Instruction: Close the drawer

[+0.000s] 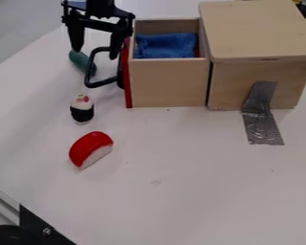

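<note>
While the drawer (168, 83) extends from its box (257, 31), the claw (95, 54) is spread wide, empty, near the handle (88, 76). Risk: off-centre pushing could skew and jam the drawer.

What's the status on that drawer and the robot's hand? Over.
Gripper open, by the handle. Drawer pulled out, blue cloth inside. No blockage seen; red toy sushi off to the side.

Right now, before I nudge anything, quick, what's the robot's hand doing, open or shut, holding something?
Hand: open, its two fingers spread wide apart by the drawer's black handle, clamped on nothing.
</note>
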